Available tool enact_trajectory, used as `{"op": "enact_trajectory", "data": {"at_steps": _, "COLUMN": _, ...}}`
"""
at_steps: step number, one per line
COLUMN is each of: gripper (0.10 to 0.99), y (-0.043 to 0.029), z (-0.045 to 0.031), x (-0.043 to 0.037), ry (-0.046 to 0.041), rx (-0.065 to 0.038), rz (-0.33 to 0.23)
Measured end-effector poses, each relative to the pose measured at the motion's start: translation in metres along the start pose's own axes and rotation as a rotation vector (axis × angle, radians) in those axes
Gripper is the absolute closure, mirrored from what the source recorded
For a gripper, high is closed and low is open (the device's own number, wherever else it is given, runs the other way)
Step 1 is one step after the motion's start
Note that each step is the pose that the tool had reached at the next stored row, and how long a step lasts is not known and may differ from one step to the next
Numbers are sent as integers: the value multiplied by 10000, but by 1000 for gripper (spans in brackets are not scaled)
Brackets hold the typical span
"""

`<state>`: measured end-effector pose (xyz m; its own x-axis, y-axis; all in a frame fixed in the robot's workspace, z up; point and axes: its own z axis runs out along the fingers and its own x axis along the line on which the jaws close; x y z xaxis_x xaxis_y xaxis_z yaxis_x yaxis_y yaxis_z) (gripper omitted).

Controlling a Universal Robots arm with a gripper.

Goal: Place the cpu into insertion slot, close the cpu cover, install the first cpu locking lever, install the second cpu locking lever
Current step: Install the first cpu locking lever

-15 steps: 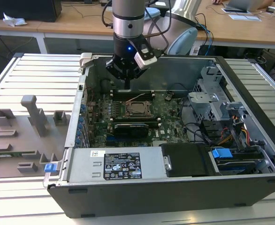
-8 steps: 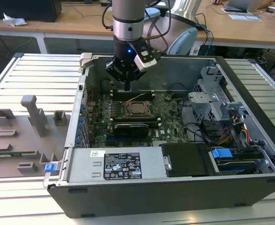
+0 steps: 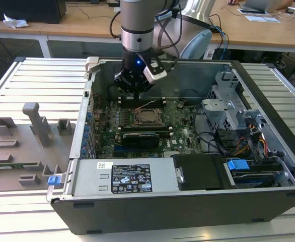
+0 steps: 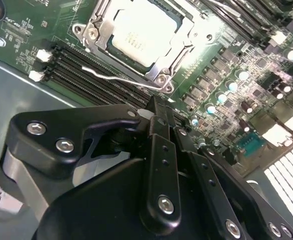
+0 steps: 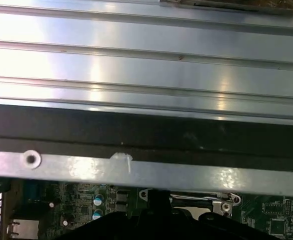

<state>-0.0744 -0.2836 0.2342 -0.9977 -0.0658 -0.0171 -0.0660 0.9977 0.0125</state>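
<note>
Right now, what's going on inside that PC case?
A grey robot arm is reaching into the open black desktop computer case. Its gripper hovers over the motherboard next to the square motherboard socket. The small square chip with a pale silvery metal top sits in it, with the thin dark-silver metal cover frame down around it. A thin wire locking lever juts over the long black memory slots, apparently unlatched.

Robotics laboratory, fitted out for computer assembly work. The setting is indicated by: an industrial robot arm [image 3: 137,25] mounted over a slatted aluminium desk [image 3: 37,80]; an opened computer case [image 3: 188,206] laid on it, with motherboard [image 3: 182,121] and insertion slot [image 3: 148,117] exposed; a grey fixture plate [image 3: 16,151] of part holders set beside the case; wooden desks [image 3: 77,25] with papers [image 3: 262,18] and trailing cables [image 3: 219,30] ranged behind.
</note>
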Motion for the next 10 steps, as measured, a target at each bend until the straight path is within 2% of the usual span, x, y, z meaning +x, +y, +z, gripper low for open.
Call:
{"op": "enact_trajectory", "data": {"at_steps": 2, "gripper": 980, "y": 0, "z": 68, "x": -36, "ry": 26, "rx": -3, "rz": 3}}
{"op": "enact_trajectory", "data": {"at_steps": 3, "gripper": 980, "y": 8, "z": 96, "x": -94, "ry": 56, "rx": -3, "rz": 1}}
{"op": "enact_trajectory", "data": {"at_steps": 10, "gripper": 980, "y": 32, "z": 165, "x": -267, "ry": 124, "rx": -8, "rz": 4}}
